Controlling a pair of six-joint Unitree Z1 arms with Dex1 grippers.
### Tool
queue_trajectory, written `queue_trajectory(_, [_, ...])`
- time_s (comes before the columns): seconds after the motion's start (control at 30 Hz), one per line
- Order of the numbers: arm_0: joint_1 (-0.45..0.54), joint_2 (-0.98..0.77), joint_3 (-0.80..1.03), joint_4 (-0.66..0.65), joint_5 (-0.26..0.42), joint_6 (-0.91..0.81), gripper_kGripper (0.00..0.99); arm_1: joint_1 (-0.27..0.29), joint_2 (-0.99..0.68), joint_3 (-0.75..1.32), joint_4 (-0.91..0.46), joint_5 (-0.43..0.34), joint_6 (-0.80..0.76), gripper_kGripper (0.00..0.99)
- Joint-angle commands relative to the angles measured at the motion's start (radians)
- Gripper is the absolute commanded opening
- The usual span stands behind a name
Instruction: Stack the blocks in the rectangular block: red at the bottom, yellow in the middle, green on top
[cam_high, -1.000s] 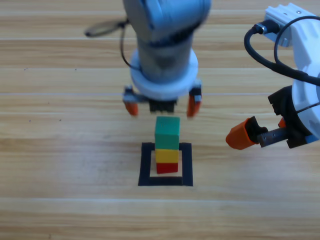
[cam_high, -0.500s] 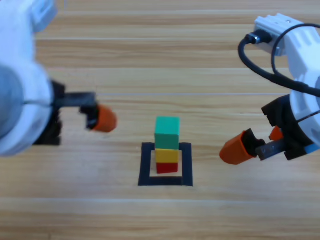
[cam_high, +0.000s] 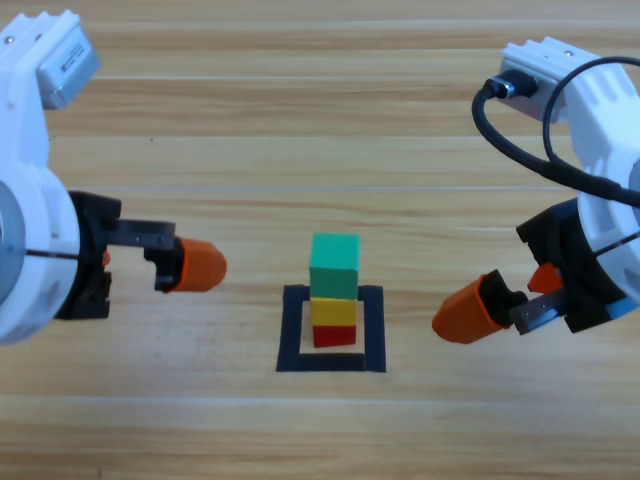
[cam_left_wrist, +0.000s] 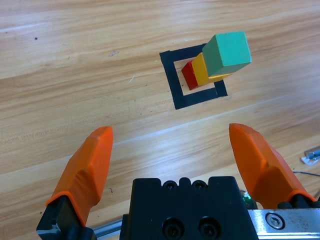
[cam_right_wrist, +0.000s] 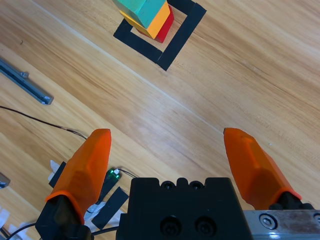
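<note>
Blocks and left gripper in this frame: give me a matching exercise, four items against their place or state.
Items:
1. red block
2. yellow block
3. green block
4. left gripper

Places or states:
A. top of the stack
B. open, away from the stack
C. bottom, inside the rectangular block
D. middle of the stack

Pairs: 1-C, 2-D, 3-A, 4-B

Wooden table (cam_high: 300, 130), black tape rectangle (cam_high: 291, 330), red cube (cam_high: 334, 336) seemingly inside
</note>
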Motion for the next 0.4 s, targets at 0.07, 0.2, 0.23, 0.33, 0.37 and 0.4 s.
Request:
queue_trajectory(0.07, [-0.023, 0.007, 0.052, -0.011, -0.010, 0.014, 0.990, -0.024, -0.031, 0.040, -0.023, -0.004, -0.003, 0.990])
queue_trajectory(0.2, [-0.023, 0.004, 0.058, -0.015, -0.013, 0.019, 0.990, -0.024, -0.031, 0.042, -0.028, -0.007, -0.003, 0.990])
queue_trajectory(0.23, [-0.023, 0.001, 0.058, -0.015, -0.013, 0.020, 0.990, -0.024, -0.031, 0.043, -0.029, -0.007, -0.003, 0.990])
queue_trajectory(0.33, [-0.023, -0.001, 0.059, -0.015, -0.013, 0.020, 0.990, -0.024, -0.031, 0.048, -0.038, -0.015, -0.003, 0.990])
queue_trajectory(0.37, [-0.023, -0.002, 0.059, -0.015, -0.015, 0.020, 0.990, -0.024, -0.033, 0.052, -0.041, -0.015, -0.003, 0.990])
queue_trajectory(0.4, [-0.023, -0.002, 0.058, -0.015, -0.015, 0.019, 0.990, -0.024, -0.033, 0.054, -0.044, -0.017, -0.003, 0.990])
